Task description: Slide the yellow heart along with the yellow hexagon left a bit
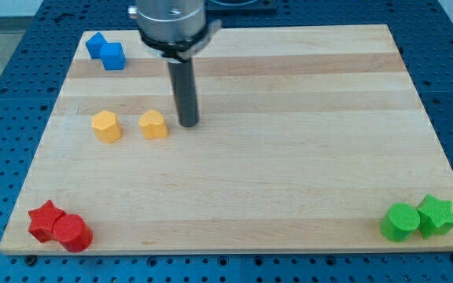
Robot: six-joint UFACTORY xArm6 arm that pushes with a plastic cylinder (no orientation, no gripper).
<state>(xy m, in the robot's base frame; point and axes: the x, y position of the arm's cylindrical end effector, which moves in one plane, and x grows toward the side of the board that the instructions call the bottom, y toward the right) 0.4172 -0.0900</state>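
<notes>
Red blocks [60,226], two of them touching, sit nearest the camera at the board's [289,189] lower left corner, and two green blocks [419,218] touch at its lower right; two blue blocks [105,52] touch at its upper left corner. Taking the board as landmark, the yellow heart [154,124] lies in its left half, above mid-height, with the yellow hexagon [106,126] just beside it toward the board's left edge, a small gap between them. My tip [188,123] rests on the board just to the right of the heart, near it but seemingly not touching. No claw exists on this rod, so nothing is clenched or released. Both yellow blocks look light, rigid and smooth, likely to slide easily and to turn if pushed off-centre; I judge the heart's right face the place to press. No containers appear in view.
</notes>
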